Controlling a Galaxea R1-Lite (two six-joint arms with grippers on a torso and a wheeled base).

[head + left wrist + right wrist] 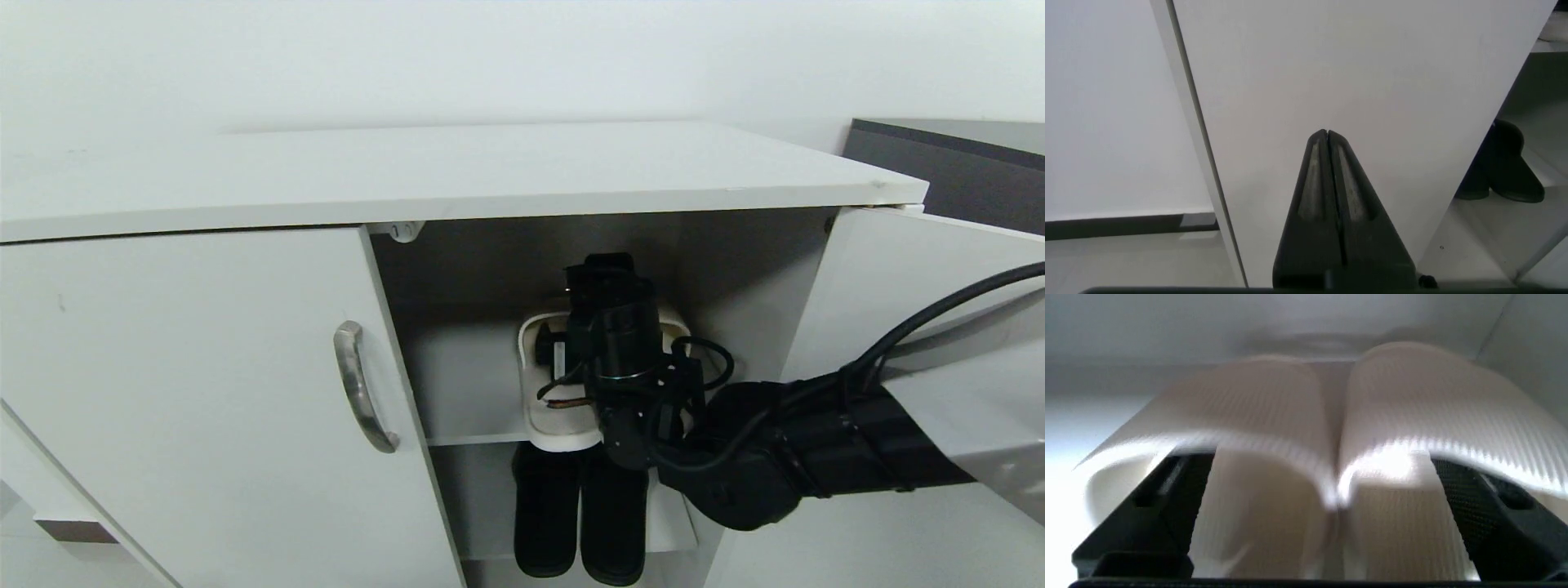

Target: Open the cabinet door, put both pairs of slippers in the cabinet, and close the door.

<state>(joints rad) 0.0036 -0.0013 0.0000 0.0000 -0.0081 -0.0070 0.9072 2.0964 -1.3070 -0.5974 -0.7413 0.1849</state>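
A: Status on the slipper job?

B: Roughly two thirds through, by my read. The cabinet (490, 175) has its right door (898, 278) swung wide open. The left door (180, 392) is shut, nothing on its handle (359, 388).

A: Pairs?

B: Black slippers (575, 523) lie side by side on the lower shelf (482, 506), near ends at the front edge. That pair looks done. White slippers (555, 416) are on the upper shelf (465, 384), right above the black ones, near ends poking past the shelf front.

A: Released?

B: Yes. The right gripper (1323, 502) is inside the cabinet with its jaws open around the white pair. There's one on each outer side, with the two slippers loose between them.

A: Left arm?

B: The left gripper (1327, 143) sits in front of the closed left door, jaws together, holding nothing.

A: What's left?

B: Ideally, push the white pair a bit deeper first. Pull the arm out, then swing the right door closed. The door can't close while the arm is in the opening.

A: Risk?

B: Slipper ends overhanging the shelves could foul the door. I can't tell from these views how much clearance there is.
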